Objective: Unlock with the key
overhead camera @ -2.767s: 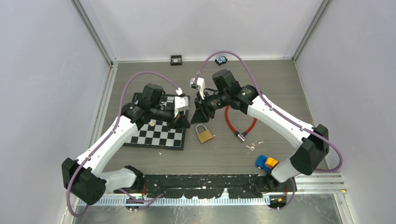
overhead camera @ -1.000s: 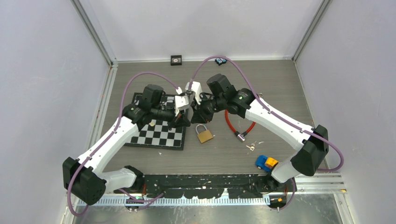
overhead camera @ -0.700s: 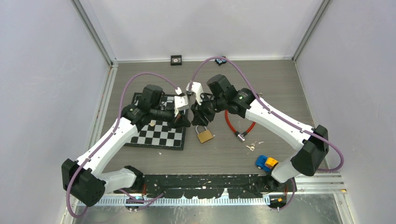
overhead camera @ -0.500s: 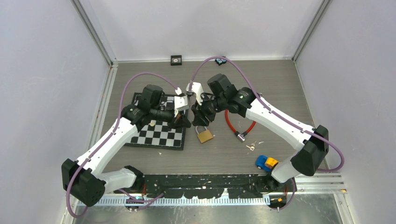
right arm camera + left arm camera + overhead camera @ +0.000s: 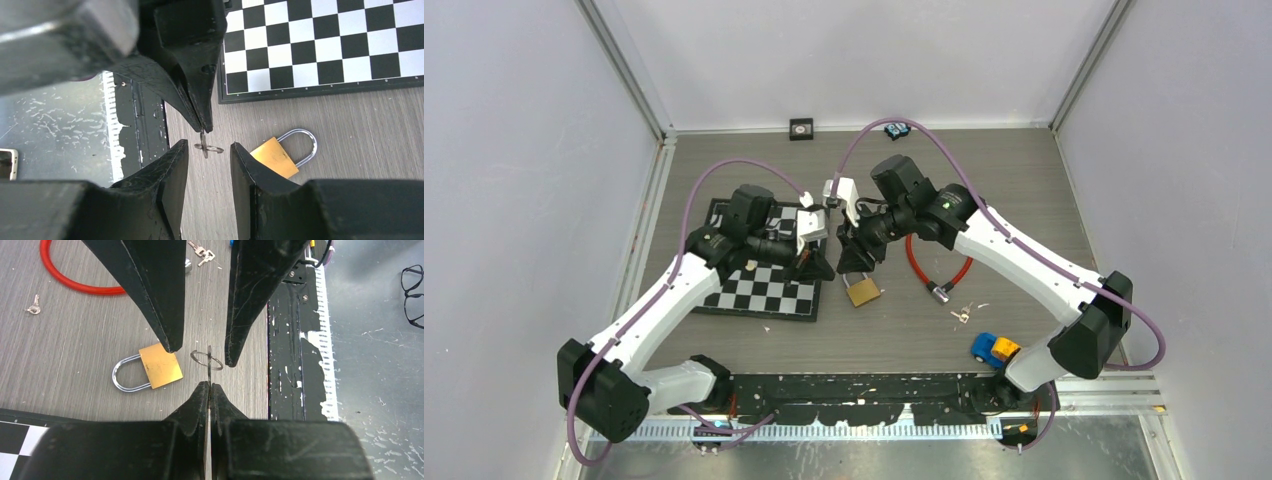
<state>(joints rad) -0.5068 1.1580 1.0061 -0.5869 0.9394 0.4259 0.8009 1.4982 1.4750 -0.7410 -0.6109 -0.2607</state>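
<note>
Leaning in from where it was, the right arm now reaches over the padlock (image 5: 160,366). The right end effector (image 5: 208,145) stands part open, flanking the key (image 5: 208,359). The left end effector (image 5: 209,386) pinches that key above the counter (image 5: 75,340). A chessboard (image 5: 320,45) and a red cable (image 5: 65,277) lie nearby.

Overhead view down onto table (image 5: 1024,170), close wrist views facing each other, both showing padlock (image 5: 160,366)
</note>
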